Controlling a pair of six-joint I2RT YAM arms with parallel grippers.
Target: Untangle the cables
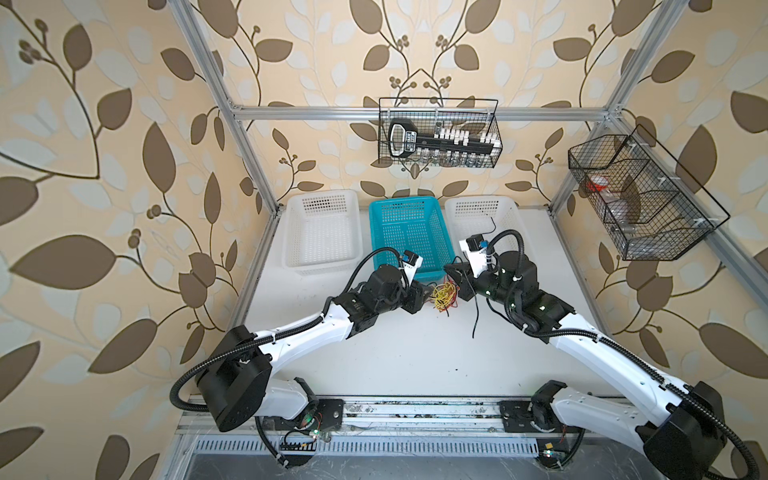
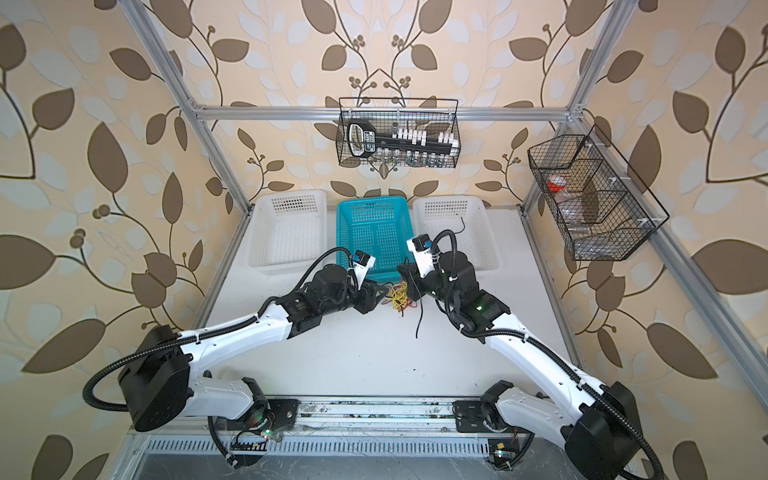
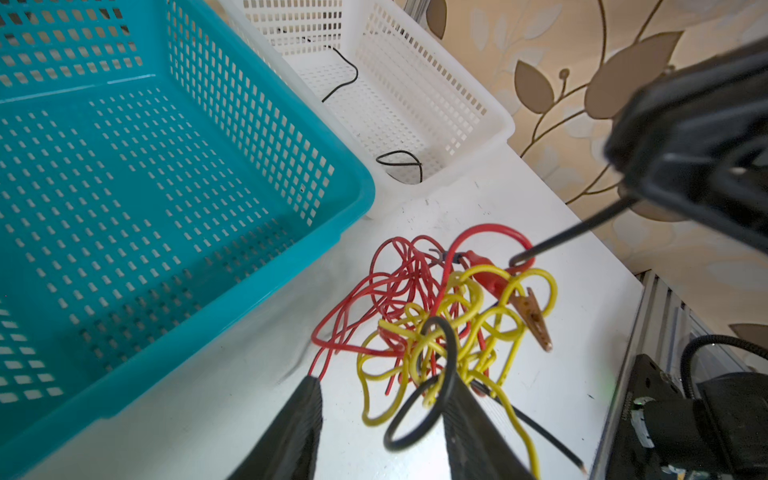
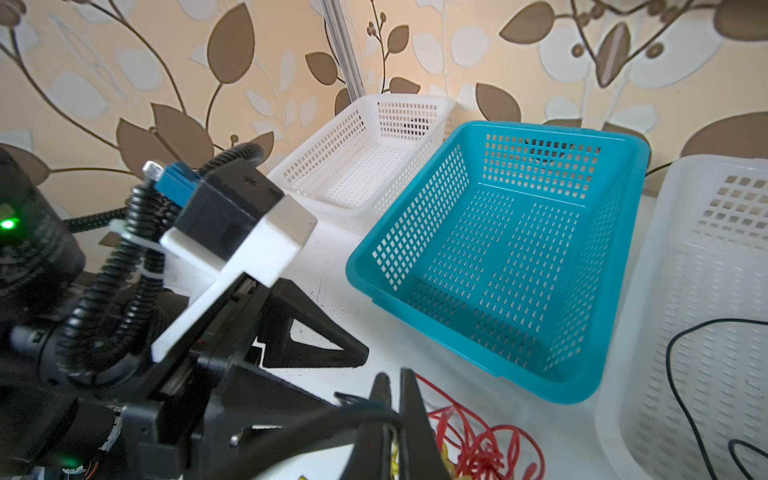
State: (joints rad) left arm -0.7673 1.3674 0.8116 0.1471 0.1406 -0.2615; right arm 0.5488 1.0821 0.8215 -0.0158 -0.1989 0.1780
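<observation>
The left jaws hang well above the counter [image 1: 395, 357], standing partly open with nothing clamped between them. Their two fingers [image 3: 301, 419] straddle the near edge of the cables [image 3: 449, 316], a knot of red and yellow wire hanging above the counter right in front of them. A black loop [image 3: 419, 399] leans across one finger and is not pinched.

The right jaws are on the far side of the knot from the left jaws. They are closed tight on a black cable [image 1: 476, 320]. One stretch of it runs straight from them into the knot. The loose end trails back from them across the counter toward the arms' bases. In both top views the knot sits between the two pairs of jaws, just beside each.

A copper clip [image 3: 534, 318] with a red sleeve pokes out of the knot on the side nearer the right jaws.

Beyond both pairs of jaws stands a teal basket [image 1: 405, 200]. A white basket [image 1: 478, 199] beyond the right jaws has another thin black wire [image 3: 399, 152] lying in it. A second white basket [image 1: 320, 195] stands beyond the left jaws.
</observation>
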